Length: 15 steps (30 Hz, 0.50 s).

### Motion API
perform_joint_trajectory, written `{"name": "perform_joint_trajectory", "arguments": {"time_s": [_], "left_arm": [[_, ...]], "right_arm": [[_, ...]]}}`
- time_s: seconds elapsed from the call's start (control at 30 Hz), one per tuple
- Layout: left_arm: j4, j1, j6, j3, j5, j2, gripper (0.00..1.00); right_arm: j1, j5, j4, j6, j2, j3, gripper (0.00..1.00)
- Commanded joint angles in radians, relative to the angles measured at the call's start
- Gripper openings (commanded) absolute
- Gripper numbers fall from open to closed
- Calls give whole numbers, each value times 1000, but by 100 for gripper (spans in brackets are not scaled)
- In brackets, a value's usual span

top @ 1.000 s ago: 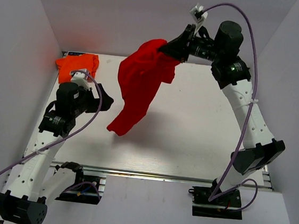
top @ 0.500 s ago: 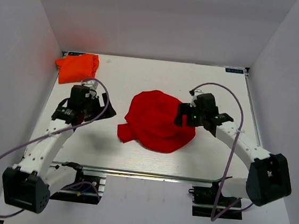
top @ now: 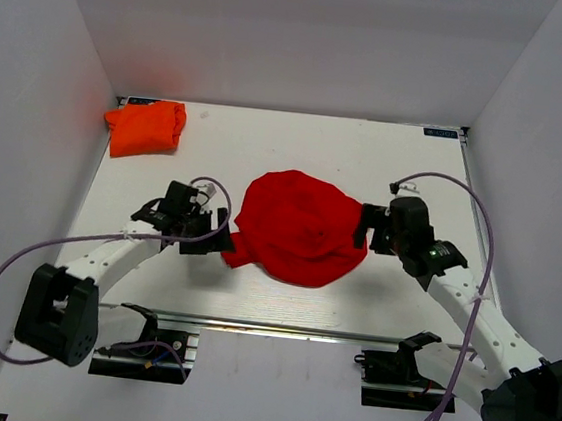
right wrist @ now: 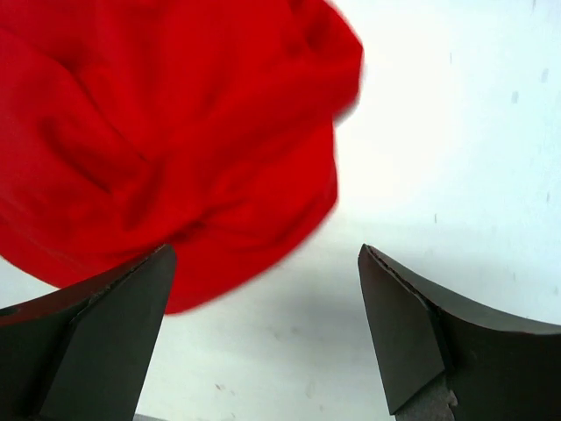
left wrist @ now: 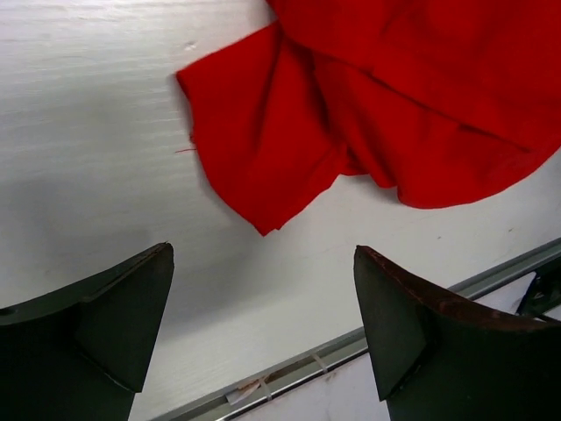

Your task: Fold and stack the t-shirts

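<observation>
Red t-shirt [top: 299, 228] lies crumpled on the table [top: 415, 174], with the orange t-shirt [top: 146, 126] folded well off to its far left. Left gripper [top: 218, 240] sits just left of the red t-shirt and right gripper [top: 363, 229] at its right edge. Both jaws are spread wide, apparently empty.

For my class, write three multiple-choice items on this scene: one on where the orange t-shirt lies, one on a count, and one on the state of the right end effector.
1. Where on the table does the orange t-shirt lie?
A. far left corner
B. centre
C. near right edge

2. How many t-shirts lie on the table?
A. one
B. two
C. three

3. The right end effector is:
A. open, beside the red t-shirt
B. shut on it
C. out of view

Key:
1 A, it sits folded in the far left corner.
2 B, one orange and one red.
3 A, its wrist view shows it spread wide and gripping nothing.
</observation>
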<state>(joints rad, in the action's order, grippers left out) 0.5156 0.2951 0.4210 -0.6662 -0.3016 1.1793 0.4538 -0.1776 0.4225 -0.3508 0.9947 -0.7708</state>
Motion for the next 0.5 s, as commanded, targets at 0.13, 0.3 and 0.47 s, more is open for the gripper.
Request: {"name": "perform_joint_trajectory", "arguments": {"time_s": [0.13,0.3,0.47], "left_arm": [[-40,113,10,-32,116,212,86],[-101,185,45,-23,139,287,72],[-114,231,65,-47,177,355,54]], "right_arm": [[-1,9,79,-31,-27,96,90],[2,111,32,27,4,110,90],[5,203,-49,21,64,113,90]]}}
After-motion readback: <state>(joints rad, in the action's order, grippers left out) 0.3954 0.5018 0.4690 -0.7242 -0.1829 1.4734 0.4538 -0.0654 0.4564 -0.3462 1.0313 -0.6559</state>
